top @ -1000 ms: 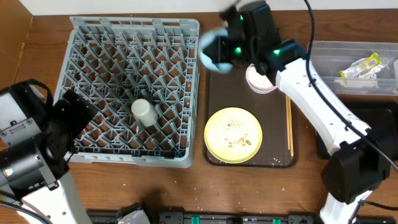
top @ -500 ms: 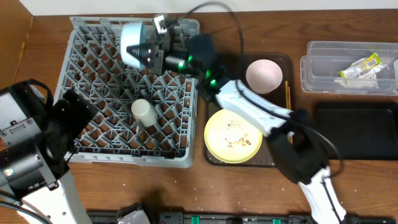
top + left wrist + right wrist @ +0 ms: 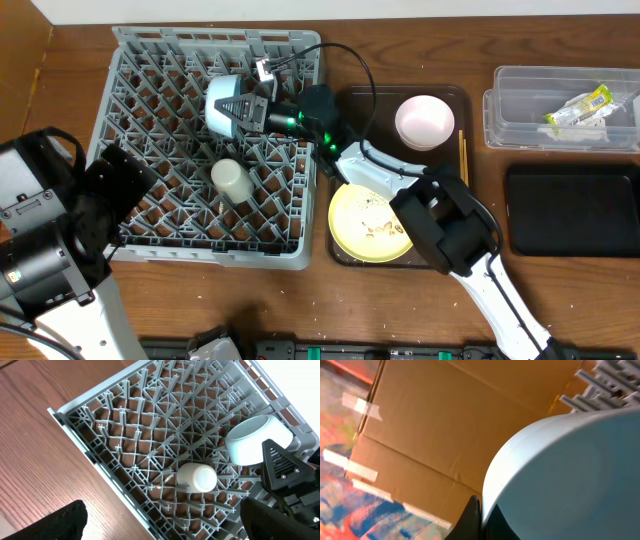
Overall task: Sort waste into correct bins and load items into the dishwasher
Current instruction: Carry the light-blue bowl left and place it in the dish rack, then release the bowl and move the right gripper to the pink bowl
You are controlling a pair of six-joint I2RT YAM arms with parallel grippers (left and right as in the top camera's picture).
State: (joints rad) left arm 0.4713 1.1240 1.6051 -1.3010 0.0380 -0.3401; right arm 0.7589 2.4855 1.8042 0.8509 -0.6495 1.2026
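My right gripper (image 3: 248, 108) is shut on the rim of the light blue bowl (image 3: 222, 98) and holds it tilted over the back middle of the grey dish rack (image 3: 150, 70). The bowl fills the lower right of the right wrist view (image 3: 570, 475), with the fingers (image 3: 481, 516) pinching its edge. The left wrist view shows the bowl (image 3: 255, 440), the small pale cup (image 3: 197, 477) lying in the rack (image 3: 125, 435), and my open, empty left gripper (image 3: 160, 522). The pink bowl (image 3: 425, 120), the yellow plate (image 3: 375, 220) with food scraps and the chopsticks (image 3: 464, 160) are on the brown tray (image 3: 345, 120).
The clear tub (image 3: 520, 80) at the back right holds the green-yellow wrapper (image 3: 580, 108). The black bin (image 3: 570, 210) lies in front of it. My left arm (image 3: 60, 230) is at the rack's front left corner. My right arm (image 3: 440, 225) stretches across the tray.
My right arm swung the light blue bowl left from above the tray to over the rack, then brought it a little nearer the cup. The pink bowl is uncovered. The left arm stayed still.
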